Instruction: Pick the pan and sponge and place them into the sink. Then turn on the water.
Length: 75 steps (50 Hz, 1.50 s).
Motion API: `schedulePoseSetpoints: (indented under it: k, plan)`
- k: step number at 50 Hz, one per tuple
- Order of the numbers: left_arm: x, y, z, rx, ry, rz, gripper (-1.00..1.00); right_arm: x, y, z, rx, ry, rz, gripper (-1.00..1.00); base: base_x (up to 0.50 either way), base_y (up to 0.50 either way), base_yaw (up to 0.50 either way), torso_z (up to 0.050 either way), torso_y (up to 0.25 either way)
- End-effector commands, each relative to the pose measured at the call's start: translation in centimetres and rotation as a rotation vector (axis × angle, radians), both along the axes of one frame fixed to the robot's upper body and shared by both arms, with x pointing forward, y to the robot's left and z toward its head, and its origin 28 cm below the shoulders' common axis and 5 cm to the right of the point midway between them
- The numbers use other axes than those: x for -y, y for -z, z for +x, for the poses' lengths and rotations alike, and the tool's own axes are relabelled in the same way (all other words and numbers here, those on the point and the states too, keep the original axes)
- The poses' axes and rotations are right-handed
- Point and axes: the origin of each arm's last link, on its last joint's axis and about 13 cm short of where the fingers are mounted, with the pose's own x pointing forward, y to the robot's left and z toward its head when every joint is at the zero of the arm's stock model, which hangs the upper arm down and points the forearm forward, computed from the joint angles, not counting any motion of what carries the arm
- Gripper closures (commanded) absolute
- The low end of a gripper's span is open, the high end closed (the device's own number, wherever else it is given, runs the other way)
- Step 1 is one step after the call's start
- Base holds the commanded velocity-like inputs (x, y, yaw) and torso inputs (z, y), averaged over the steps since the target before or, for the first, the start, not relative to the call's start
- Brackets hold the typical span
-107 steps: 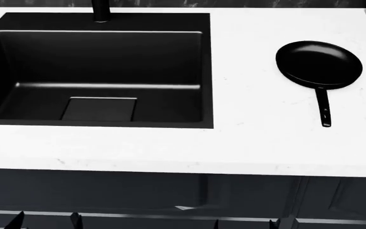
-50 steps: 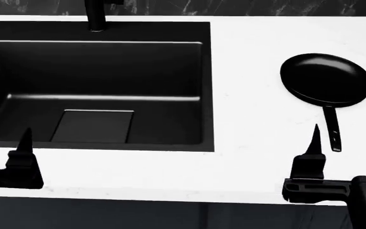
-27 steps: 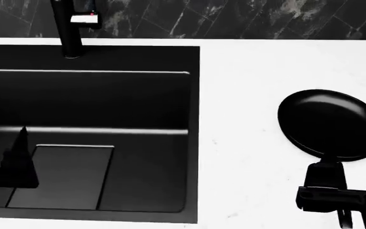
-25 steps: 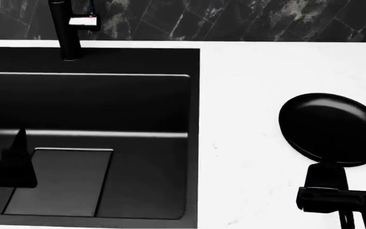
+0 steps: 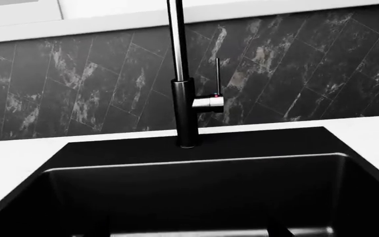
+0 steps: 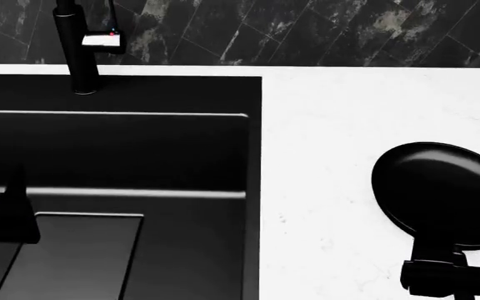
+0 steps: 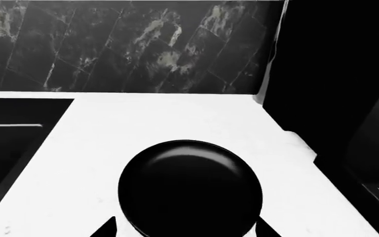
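The pan (image 6: 440,194) lies on the white counter to the right of the sink (image 6: 123,150); its handle is hidden under my right gripper (image 6: 452,278). In the right wrist view the pan (image 7: 191,187) fills the space ahead of the right gripper (image 7: 186,232), whose two fingertips (image 7: 105,228) stand wide apart, open and holding nothing. My left gripper (image 6: 7,212) hangs over the left part of the sink. In the left wrist view the left gripper (image 5: 186,233) is open and faces the sink's back wall (image 5: 196,187). The sponge is out of view.
A tall black faucet (image 6: 77,53) with a small side lever (image 5: 212,101) stands behind the sink. A dark marbled backsplash (image 6: 324,31) runs along the counter's back. A dark tall wall (image 7: 334,74) bounds the counter on the right.
Both grippers rose from below the counter and moved forward, the left over the sink, the right up to the pan's handle. The head view moved closer, so everything sits lower in it.
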Motion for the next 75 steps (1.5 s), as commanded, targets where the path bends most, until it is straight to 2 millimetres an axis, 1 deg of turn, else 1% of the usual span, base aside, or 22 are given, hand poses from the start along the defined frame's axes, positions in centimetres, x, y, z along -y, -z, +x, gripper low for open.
schedulePoseSetpoints:
  k: [1, 3, 6, 9, 11, 15, 16, 22, 27, 31, 40, 41, 53, 57, 58, 61, 65, 67, 69, 72, 73, 75]
  plan:
    - [-0.2, 0.4, 0.0, -0.015, 0.005, 0.001, -1.00, 0.2, 1.2, 0.7, -0.248, 0.102, 0.041, -1.00, 0.00, 0.00, 0.00, 0.000, 0.000]
    - [-0.2, 0.4, -0.1, -0.013, 0.005, 0.000, -1.00, -0.1, 0.7, 0.8, -0.259, 0.069, 0.109, -1.00, 0.00, 0.00, 0.00, 0.000, 0.000]
    - [-0.2, 0.5, -0.2, -0.012, 0.006, -0.002, -1.00, -0.1, 0.3, 1.1, -0.291, 0.059, 0.107, -1.00, 0.00, 0.00, 0.00, 0.000, 0.000]
    - [-0.1, 0.5, -0.2, -0.014, 0.009, -0.005, -1.00, 0.7, -0.2, 2.2, -0.315, 0.060, 0.134, -1.00, 0.00, 0.00, 0.00, 0.000, 0.000]
    - [-0.1, 0.5, -0.2, -0.016, 0.009, -0.005, -1.00, 1.0, 0.0, 2.7, -0.341, 0.057, 0.168, -1.00, 0.00, 0.00, 0.00, 0.000, 0.000]
    - [-0.5, 0.6, -0.3, -0.018, 0.002, -0.008, -1.00, 1.0, 0.1, 3.5, -0.417, 0.041, 0.116, -1.00, 0.00, 0.00, 0.00, 0.000, 0.000]
    - [-0.5, 0.6, -0.3, -0.018, 0.003, -0.009, -1.00, 1.0, 0.0, 4.2, -0.437, 0.042, 0.106, -1.00, 0.00, 0.00, 0.00, 0.000, 0.000]
    - [-0.5, 0.7, -0.3, -0.019, 0.002, -0.011, -1.00, 1.3, 0.3, 6.8, -0.446, 0.041, 0.125, -1.00, 0.00, 0.00, 0.00, 0.000, 0.000]
    - [-0.7, 0.6, -0.4, -0.019, -0.001, -0.010, -1.00, 1.3, 1.0, 7.9, -0.457, 0.042, 0.142, -1.00, 0.00, 0.00, 0.00, 0.000, 0.000]
    - [-0.3, 0.7, -0.3, -0.022, -0.001, -0.009, -1.00, 1.3, 1.3, 7.8, -0.481, 0.047, 0.137, -1.00, 0.00, 0.00, 0.00, 0.000, 0.000]
    - [-0.8, 0.6, -0.5, -0.022, -0.004, -0.011, -1.00, 1.2, 1.9, 7.9, -0.515, 0.044, 0.117, -1.00, 0.00, 0.00, 0.00, 0.000, 0.001]
    - [-0.8, 0.5, -0.5, -0.020, -0.005, -0.012, -1.00, 1.2, 1.8, 7.9, -0.500, 0.058, 0.154, -1.00, 0.00, 0.00, 0.00, 0.000, 0.000]
    - [-0.9, 0.8, -0.6, -0.029, 0.000, -0.009, -1.00, 1.3, 3.3, 7.4, -0.557, 0.044, 0.143, -1.00, 0.00, 0.00, 0.00, 0.000, 0.000]
    - [-0.9, 0.7, -0.6, -0.029, -0.001, -0.007, -1.00, 1.3, 3.2, 7.3, -0.551, 0.041, 0.141, -1.00, 0.00, 0.00, 0.00, 0.000, 0.000]
    - [-0.9, 0.7, -0.6, -0.030, -0.001, -0.007, -1.00, 1.3, 3.2, 7.3, -0.552, 0.037, 0.134, 1.00, 0.00, 0.00, 0.00, 0.000, 0.000]
    - [-0.8, 0.8, -0.5, -0.031, 0.001, -0.007, -1.00, 1.2, 3.0, 7.4, -0.546, 0.018, 0.086, 1.00, 0.00, 0.00, 0.00, 0.000, 0.000]
    - [-0.6, 0.8, -0.5, -0.032, -0.002, -0.007, -1.00, 1.2, 2.1, 7.3, -0.434, -0.016, 0.095, 1.00, 0.00, 0.00, 0.00, 0.000, 0.000]
    - [-0.5, 0.9, -0.4, -0.033, -0.003, -0.007, -1.00, 1.3, 1.8, 7.3, -0.439, -0.003, 0.087, 1.00, 0.00, 0.00, 0.00, 0.000, 0.000]
    - [-1.1, 0.8, -0.7, -0.033, -0.002, -0.008, -1.00, 1.3, 1.4, 7.3, -0.429, -0.006, 0.072, 1.00, 0.00, 0.00, 0.00, 0.000, 0.000]
    - [-0.4, 0.9, -0.4, -0.033, -0.001, -0.007, -1.00, 1.2, 0.6, 7.4, -0.352, -0.079, 0.037, 1.00, 0.00, 0.00, 0.00, 0.000, 0.000]
    - [-1.0, 0.8, -0.7, -0.033, -0.001, -0.007, -1.00, 1.2, 0.3, 7.4, -0.325, -0.090, 0.033, 1.00, 0.00, 0.00, 0.00, 0.000, 0.011]
    - [-0.9, 0.8, -0.6, -0.032, -0.002, -0.005, -1.00, 1.0, 0.0, 7.4, -0.292, -0.167, -0.023, 1.00, 0.00, 0.00, 0.00, 0.000, 0.000]
